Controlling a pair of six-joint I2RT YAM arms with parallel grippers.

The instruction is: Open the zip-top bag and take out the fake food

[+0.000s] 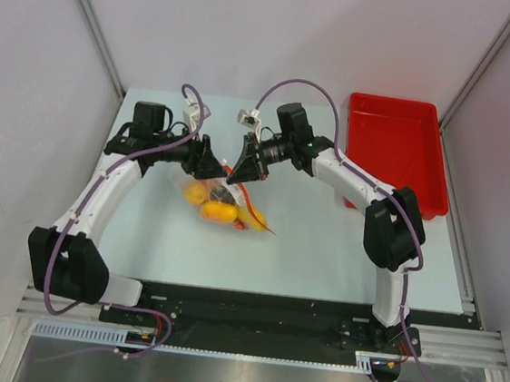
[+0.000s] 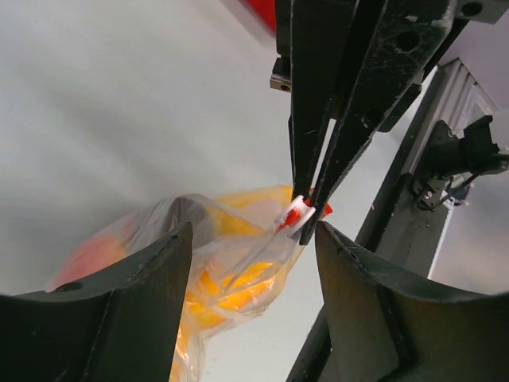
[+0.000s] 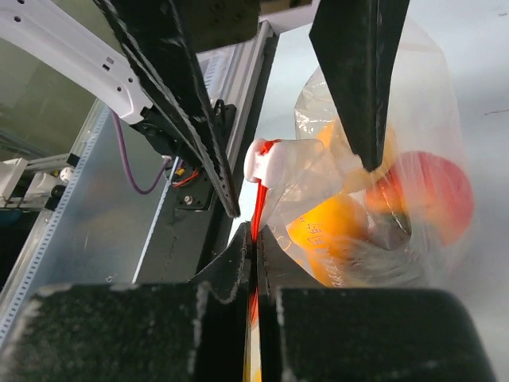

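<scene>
Zip-top bag held up over the desk, fake food inside.
We see our right gripper pinched tight on its orange-red zip strip, while our left gripper stands spread, one finger either side of the bag's top edge.

My left arm and right arm were white tubes with bulky black joints; purple cables looped along each; my black wedge-shaped fingers were scuffed, with small screw holes.
</scene>
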